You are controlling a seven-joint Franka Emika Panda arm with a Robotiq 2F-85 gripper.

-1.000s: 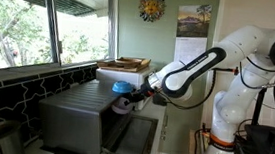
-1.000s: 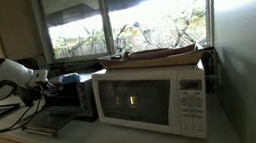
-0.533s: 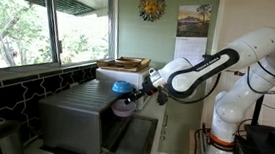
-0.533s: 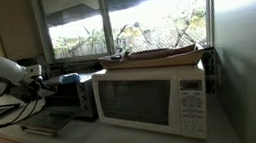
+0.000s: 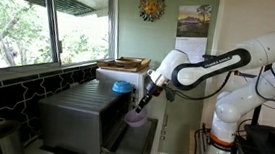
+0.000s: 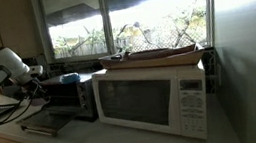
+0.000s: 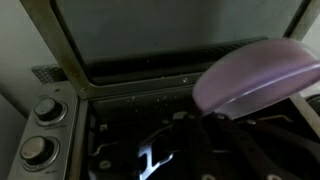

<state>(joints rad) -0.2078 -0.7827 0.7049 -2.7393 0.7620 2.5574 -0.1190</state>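
My gripper [image 5: 143, 103] is shut on the rim of a pale purple bowl [image 5: 134, 117] and holds it just in front of the open toaster oven [image 5: 79, 117], above its lowered door [image 5: 138, 142]. In the wrist view the bowl [image 7: 255, 68] fills the right side, with my dark fingers [image 7: 190, 125] under it. The oven's dark inside [image 7: 130, 140] and two knobs [image 7: 46, 110] lie behind. In an exterior view the arm [image 6: 1, 69] stands left of the toaster oven [image 6: 69, 100]; the bowl is hidden there.
A blue object [image 5: 123, 87] lies on top of the toaster oven. A white microwave [image 6: 154, 98] stands beside it with a flat basket [image 6: 161, 53] on top. Windows run behind the counter. The oven door [image 6: 37, 126] juts out over the counter.
My gripper has moved with the purple bowl away from the oven's opening and a little lower, out over the open door.
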